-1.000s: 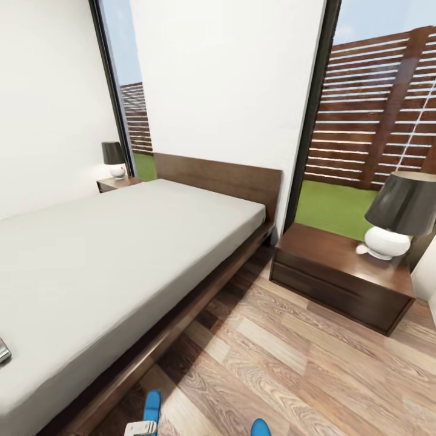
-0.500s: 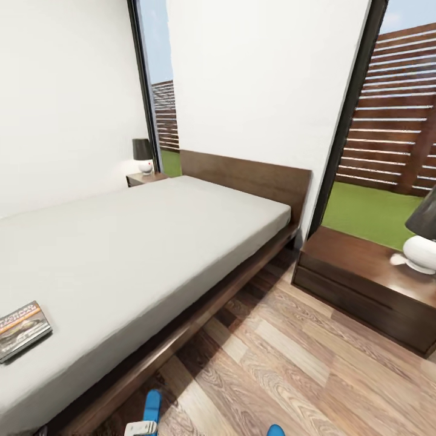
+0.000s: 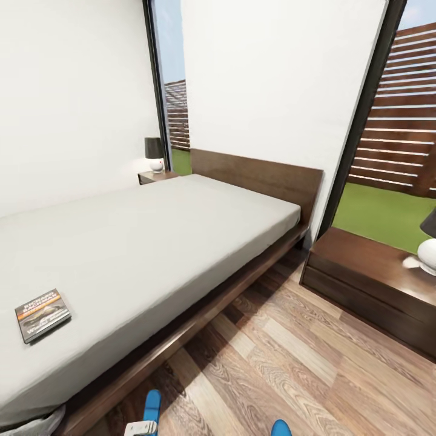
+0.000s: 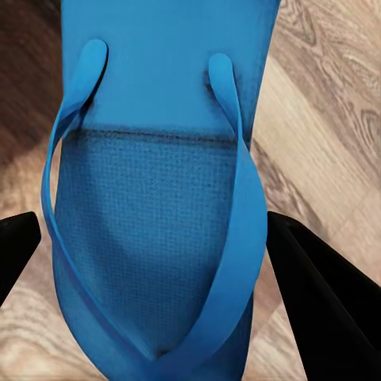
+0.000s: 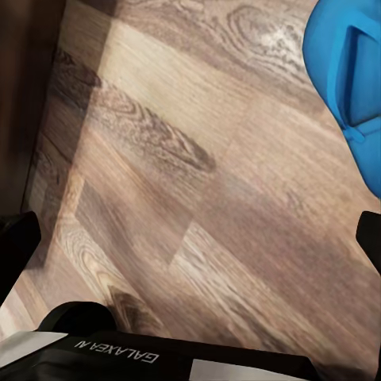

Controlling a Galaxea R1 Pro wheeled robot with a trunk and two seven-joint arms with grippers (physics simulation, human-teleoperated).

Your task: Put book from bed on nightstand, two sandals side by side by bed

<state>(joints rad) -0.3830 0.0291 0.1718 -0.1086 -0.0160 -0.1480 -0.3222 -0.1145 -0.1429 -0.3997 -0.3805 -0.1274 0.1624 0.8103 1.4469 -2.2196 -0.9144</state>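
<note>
The book (image 3: 42, 313), dark with an orange band, lies flat on the grey mattress of the bed (image 3: 157, 242) near its foot end. One bright blue sandal (image 4: 155, 198) sits between the dark fingers (image 4: 317, 294) of my left gripper (image 4: 152, 230), which is shut on its sides above the wood floor. This sandal (image 3: 151, 407) also shows at the head view's lower edge beside the bed frame. The tip of the other sandal (image 3: 280, 428) (image 5: 349, 71) lies on the floor to its right. My right gripper (image 5: 198, 230) is open over bare planks. One nightstand (image 3: 158, 176) stands at the bed's far side, another nightstand (image 3: 363, 275) at its near side.
A white-based lamp (image 3: 427, 251) stands on the near nightstand and a small dark-shaded lamp (image 3: 154, 152) on the far one. Tall dark-framed windows flank the headboard (image 3: 260, 175). Open wood floor (image 3: 284, 357) lies between bed and near nightstand.
The camera has swung left: the book has come fully into view on the mattress, and the near nightstand with its lamp has slid towards the right edge. The held sandal kept its place.
</note>
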